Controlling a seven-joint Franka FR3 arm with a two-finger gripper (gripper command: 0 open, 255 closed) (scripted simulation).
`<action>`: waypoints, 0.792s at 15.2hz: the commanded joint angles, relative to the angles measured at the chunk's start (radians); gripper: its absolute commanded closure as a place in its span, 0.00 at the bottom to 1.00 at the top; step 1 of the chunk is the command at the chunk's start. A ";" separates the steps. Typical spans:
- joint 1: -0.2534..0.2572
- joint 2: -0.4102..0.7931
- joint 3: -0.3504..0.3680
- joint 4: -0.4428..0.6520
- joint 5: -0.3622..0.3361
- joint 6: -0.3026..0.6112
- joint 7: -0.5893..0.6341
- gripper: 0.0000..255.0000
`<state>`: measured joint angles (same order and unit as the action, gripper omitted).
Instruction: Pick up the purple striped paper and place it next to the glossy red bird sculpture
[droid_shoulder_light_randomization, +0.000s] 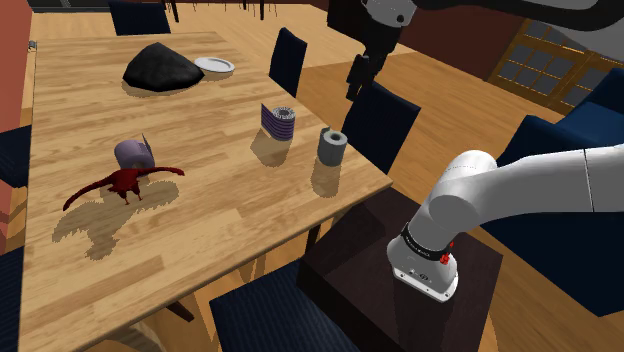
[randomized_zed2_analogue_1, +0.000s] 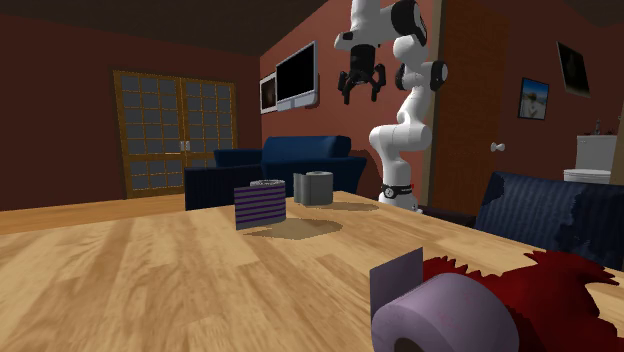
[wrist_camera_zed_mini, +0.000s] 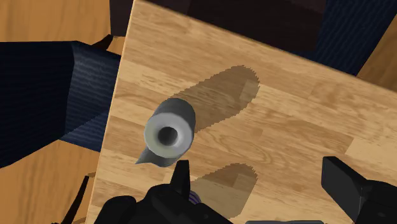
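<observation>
There, upright on the table (droid_shoulder_light_randomization: 200, 200), purple striped paper roll (droid_shoulder_light_randomization: 278, 121), long axis vertical; tool (randomized_zed2_analogue_1: 360, 92) high above, splayed, empty.

The striped paper (droid_shoulder_light_randomization: 278, 121) stands on the table (droid_shoulder_light_randomization: 220, 235) beside another roll (droid_shoulder_light_randomization: 332, 146), well apart from the bird sculpture (droid_shoulder_light_randomization: 125, 182).

The striped paper roll (droid_shoulder_light_randomization: 279, 121) carries dark and pale purple bands. The grey roll (droid_shoulder_light_randomization: 332, 146) is plain, and so is the lilac roll (droid_shoulder_light_randomization: 133, 152). The bird sculpture (droid_shoulder_light_randomization: 125, 182) is glossy deep red. The bench (droid_shoulder_light_randomization: 220, 230) is light, grained wood. The chairs (droid_shoulder_light_randomization: 385, 120) are navy, the plate (droid_shoulder_light_randomization: 214, 65) white and the lump (droid_shoulder_light_randomization: 163, 68) black.
</observation>
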<state>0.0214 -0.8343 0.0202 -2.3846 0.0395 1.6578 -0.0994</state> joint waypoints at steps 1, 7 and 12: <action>0.000 0.000 0.000 0.000 0.000 0.000 0.000 0.00; -0.007 0.231 -0.013 0.061 -0.004 0.142 -0.019 0.00; -0.010 0.433 -0.024 0.148 -0.004 0.233 -0.034 0.00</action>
<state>0.0113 -0.4490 -0.0021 -2.2665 0.0346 1.8768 -0.1313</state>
